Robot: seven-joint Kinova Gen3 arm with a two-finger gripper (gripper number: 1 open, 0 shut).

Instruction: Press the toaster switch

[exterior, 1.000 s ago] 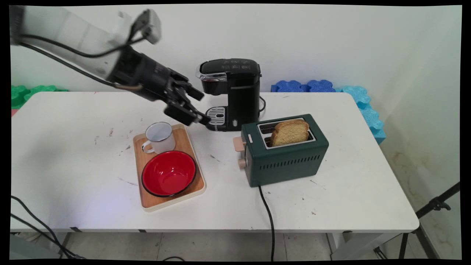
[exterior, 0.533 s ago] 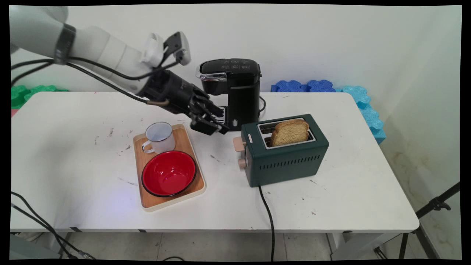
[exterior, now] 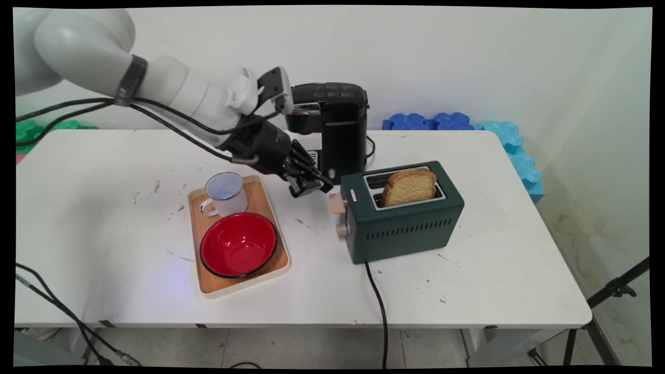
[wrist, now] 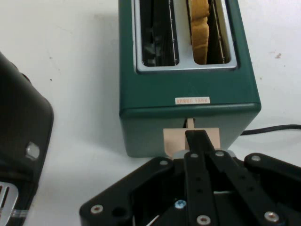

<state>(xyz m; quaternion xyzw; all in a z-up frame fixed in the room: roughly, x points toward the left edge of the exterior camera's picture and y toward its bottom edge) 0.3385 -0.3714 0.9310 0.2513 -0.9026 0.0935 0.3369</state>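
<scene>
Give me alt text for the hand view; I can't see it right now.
The closed black pincer points at the beige lever on the end of a green toaster, which holds one bread slice in its right slot. A black coffee maker sits at left.

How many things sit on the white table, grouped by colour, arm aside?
Black: 1, the coffee maker
Green: 1, the toaster, with a slice of toast in one slot
Red: 1, the bowl
White: 1, the mug
Wood: 1, the tray under bowl and mug
Brown: 1, the toast
Total: 6
</scene>
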